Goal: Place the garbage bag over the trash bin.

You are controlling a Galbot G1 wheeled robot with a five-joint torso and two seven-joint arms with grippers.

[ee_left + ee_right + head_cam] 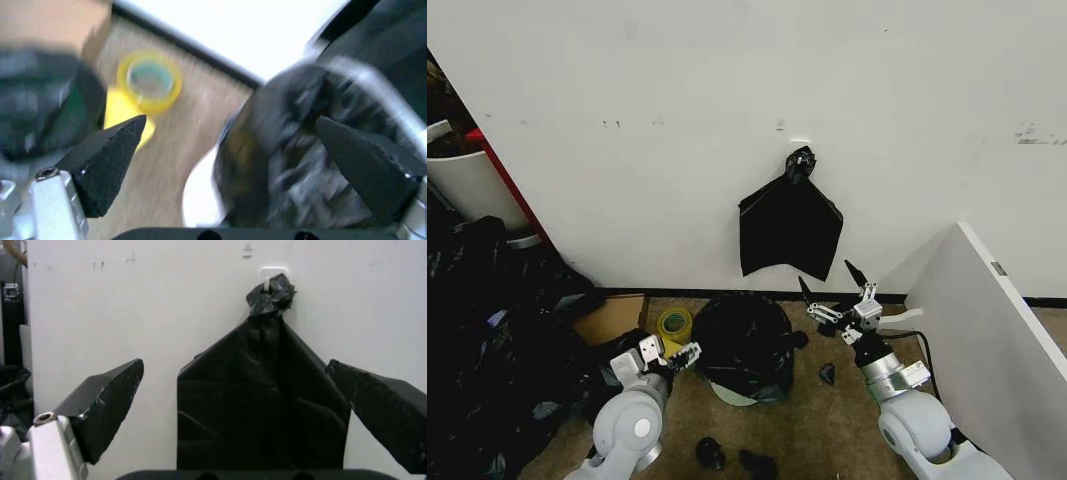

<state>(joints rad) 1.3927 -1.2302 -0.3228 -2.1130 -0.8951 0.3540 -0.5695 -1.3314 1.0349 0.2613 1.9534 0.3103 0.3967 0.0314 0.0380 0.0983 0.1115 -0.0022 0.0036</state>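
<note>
Against the white wall (727, 120), the cream trash bin (730, 394) stands on the brown floor with the crinkled garbage bag (742, 338) draped over it, covering its top and most of its side; only a pale sliver of the bin shows at the lower edge. By the look of it the task is well along: the bag is on the bin, though it looks bunched and loose, and whether it is tucked evenly around the rim cannot be told.

Just beside the bin, on the robot's left, the left gripper (683, 354) hovers with fingers spread and nothing between them; its wrist view shows the bag (300, 165) close ahead of the fingertips (110, 160). On the bin's other side, the right gripper (839, 300) is raised well above the bin's top, fingers likewise spread wide and empty, facing a flat black bag with a knotted top (789, 228) that hangs from a wall hook (273, 275) above the bin.

A yellow tape roll (674, 323) lies on the floor near the bin, next to a piece of cardboard (612, 317), and a white panel (982, 340) leans well to the bin's right. No brand, label or readable writing is visible on anything.
</note>
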